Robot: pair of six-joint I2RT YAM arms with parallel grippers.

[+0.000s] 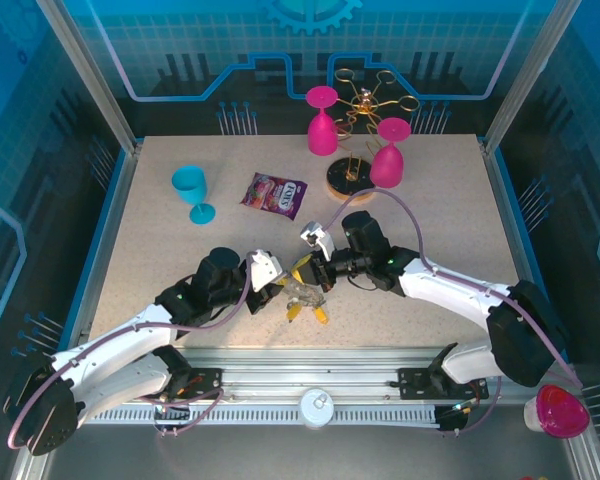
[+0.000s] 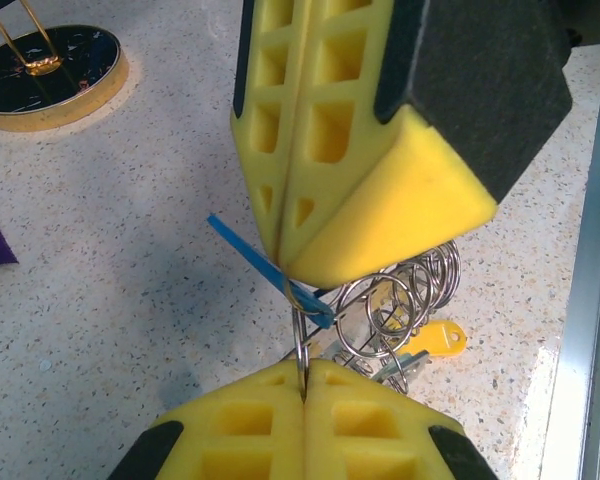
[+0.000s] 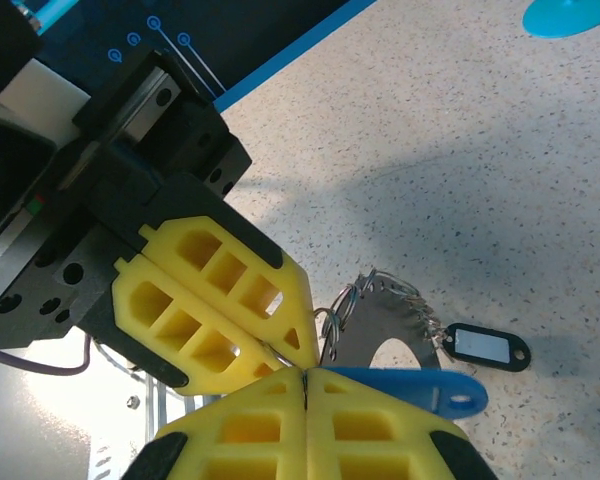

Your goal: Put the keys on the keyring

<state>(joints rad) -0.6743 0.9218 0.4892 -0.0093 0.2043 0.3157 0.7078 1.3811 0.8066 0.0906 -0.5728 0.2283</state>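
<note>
We see our left gripper [image 2: 303, 392] clenched on the thin grey metal keyring [image 2: 299, 350], our right gripper [image 3: 305, 385] clamped on a blue plastic key tag [image 3: 410, 388], above the speckled beige desk [image 3: 460, 150]

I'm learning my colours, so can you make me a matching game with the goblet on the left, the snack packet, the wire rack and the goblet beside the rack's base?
Things:
1. goblet on the left
2. snack packet
3. wire rack
4. goblet beside the rack's base

Colours:
A. gold
B. pink
C. turquoise blue
D. purple

Pairs: 1-C, 2-D, 3-A, 4-B
</note>
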